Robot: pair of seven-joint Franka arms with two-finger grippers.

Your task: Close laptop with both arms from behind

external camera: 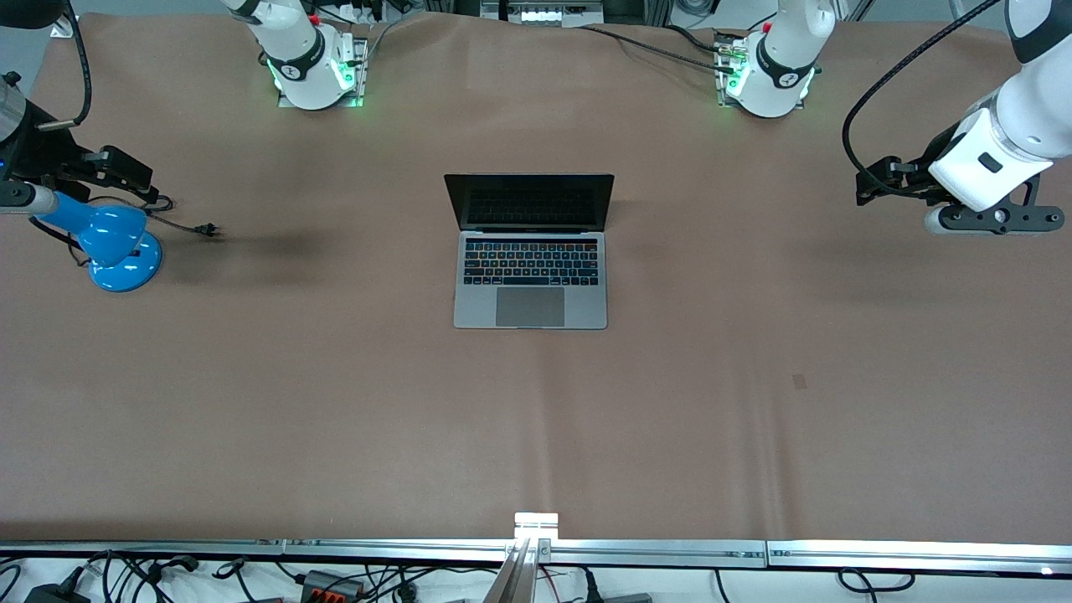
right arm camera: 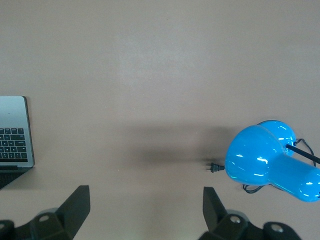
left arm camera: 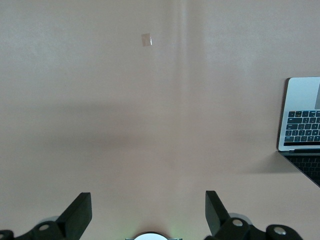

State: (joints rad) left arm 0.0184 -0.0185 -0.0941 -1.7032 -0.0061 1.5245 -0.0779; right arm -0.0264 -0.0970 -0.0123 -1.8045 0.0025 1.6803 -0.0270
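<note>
Fingers on both grippers are standing spread and empty; in the front view you are seeing the laptop [external camera: 530, 251] open mid-table, left gripper [external camera: 988, 219] and right gripper [external camera: 25, 197] hanging over the table's ends, beside a blue lamp [external camera: 113, 243]; uneven pushes could skid it. Left wrist view is showing its fingers [left arm camera: 77, 215] wide, laptop cut off; right wrist view too, fingers [right arm camera: 75, 207] apart, lid partly visible.

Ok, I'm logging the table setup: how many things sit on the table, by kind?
Laptop, open: 1
Blue lamp with its loose plug: 1
Total: 2
The left gripper and right gripper hang open over bare table.
</note>
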